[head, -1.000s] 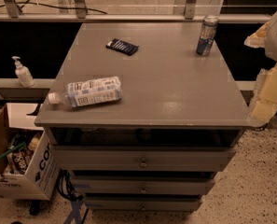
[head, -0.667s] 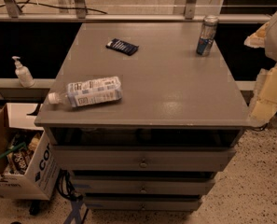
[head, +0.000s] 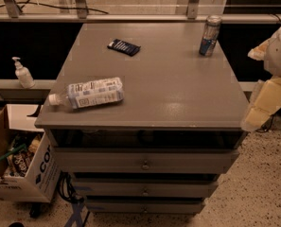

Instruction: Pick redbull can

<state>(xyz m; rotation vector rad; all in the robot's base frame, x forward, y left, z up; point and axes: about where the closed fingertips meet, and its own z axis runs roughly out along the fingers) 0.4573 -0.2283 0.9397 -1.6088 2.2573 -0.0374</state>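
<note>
A cardboard box (head: 17, 178) sits on the floor at 8 o'clock from the grey table (head: 173, 89). Big dark letters on its side start with "CO"; the rest is cut off. There are snack packs inside it. Up on a ledge at 9 o'clock stands a little white pump bottle (head: 22, 74).

On the table top, near the edge at 8 o'clock, a clear plastic bottle (head: 90, 93) lies on its side. Its cap points to 9 o'clock. It has a white label with tiny print that is too small to read. At 11 o'clock lies a flat dark blue packet (head: 124, 47) with small white marks that cannot be read.

The redbull can (head: 210, 35) stands up straight near the far corner at 1 o'clock. It is blue and silver with a silver top. Nothing touches it.

Under the table top are drawers (head: 144, 163) with small round knobs.

The gripper (head: 265, 103) is off the table at 3 o'clock, just beside the edge and well apart from the can. It looks cream and blocky. You cannot tell if its jaws are apart or together.
</note>
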